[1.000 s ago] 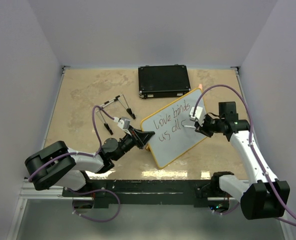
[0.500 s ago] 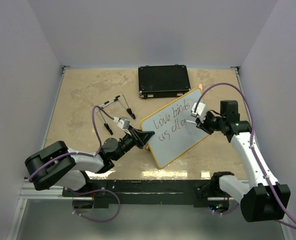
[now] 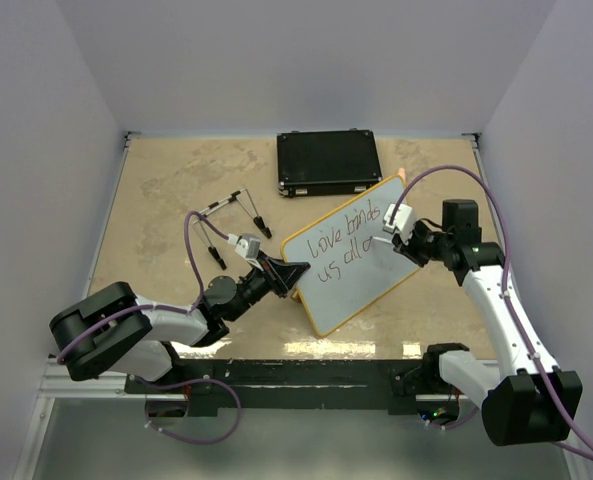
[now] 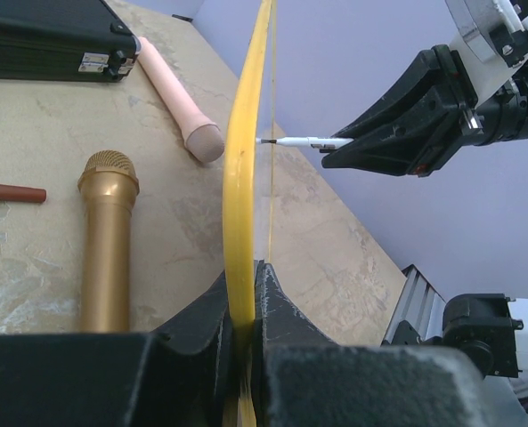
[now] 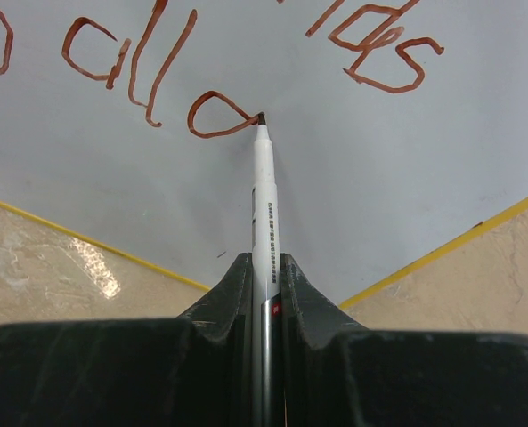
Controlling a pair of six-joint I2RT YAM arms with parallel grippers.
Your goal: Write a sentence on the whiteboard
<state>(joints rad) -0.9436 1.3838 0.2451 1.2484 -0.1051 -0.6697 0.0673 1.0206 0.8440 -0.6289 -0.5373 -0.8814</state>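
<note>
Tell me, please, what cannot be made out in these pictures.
- Right wrist view: the top edge cuts off the sentence; the right gripper hides the rear of the marker.
- Left wrist view: the whiteboard is edge-on, so its writing is unreadable.
- Top external view: the whiteboard hides the gold microphone behind it.

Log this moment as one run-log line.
left fingers: shut on whiteboard edge | right fingers: shut on marker | marker tip: touching whiteboard at sentence end, after "all"

Tan, mottled desk point(image 3: 166, 190). On it lie a black case point(image 3: 328, 163) at the far edge, thin black-tipped rods point(image 3: 231, 215), a gold microphone point(image 4: 105, 240), a pink cylinder point(image 4: 179, 102) and a small red-brown stick point(image 4: 12, 192).
</note>
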